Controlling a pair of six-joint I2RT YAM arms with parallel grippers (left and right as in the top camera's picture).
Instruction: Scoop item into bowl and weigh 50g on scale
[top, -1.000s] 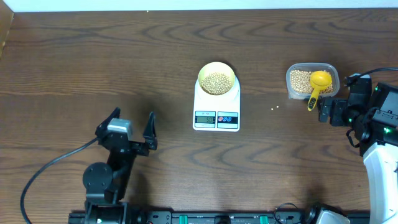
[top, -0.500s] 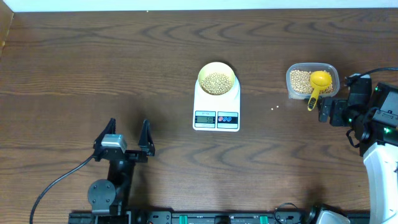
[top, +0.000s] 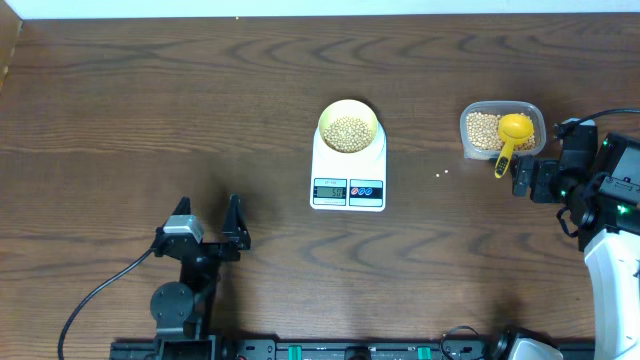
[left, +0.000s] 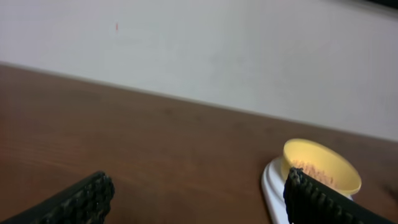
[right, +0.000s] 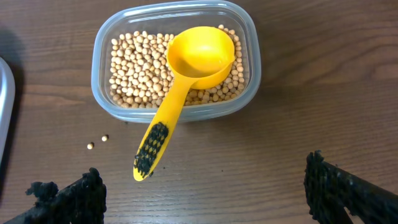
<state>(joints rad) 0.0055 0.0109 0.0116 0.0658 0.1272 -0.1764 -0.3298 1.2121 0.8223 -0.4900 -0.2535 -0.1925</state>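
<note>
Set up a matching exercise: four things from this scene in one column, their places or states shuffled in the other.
1. bowl
2. scoop
3. stray beans
4. right tool

A. on the table, near the tub
B. on the scale
C. in the tub, handle over its rim
D. open, empty

Pairs: 1-B, 2-C, 3-A, 4-D

Yellow scoop (right: 178, 92) atop beans (right: 134, 74) in clear tub (right: 176, 7), handle over its rim, two stray beans (right: 91, 145) nearby
</note>
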